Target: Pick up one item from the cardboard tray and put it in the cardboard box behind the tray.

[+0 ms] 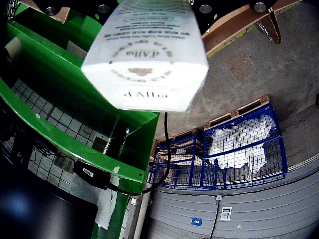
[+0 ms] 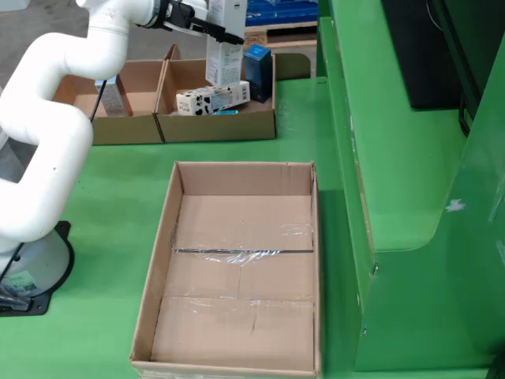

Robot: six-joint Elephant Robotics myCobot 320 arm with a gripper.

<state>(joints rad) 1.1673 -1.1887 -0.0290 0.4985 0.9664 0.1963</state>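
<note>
In the fixed view the arm (image 2: 47, 134) rises from the worktop's (image 2: 102, 237) left edge and reaches to the far edge, where the gripper (image 2: 207, 24) holds a tall white carton (image 2: 225, 43) upright above the right-hand far box (image 2: 217, 118). The jaws grasp the carton near its top. Judging by this, the pick is done and the carry nearly so; lowering and letting go remain.

The left far box (image 2: 118, 110) holds 1 small carton (image 2: 113, 95). The right one holds a cow-print carton (image 2: 211, 99) lying flat and a blue carton (image 2: 257, 73) standing. The big tray (image 2: 237, 268) in the near middle looks bare.

The wrist view shows the carton's underside (image 1: 144, 64), printed "d'Alba"; the jaws themselves are hidden. The fixed view cuts off the carton's top, and I cannot tell how high it hangs over the box floor.
</note>
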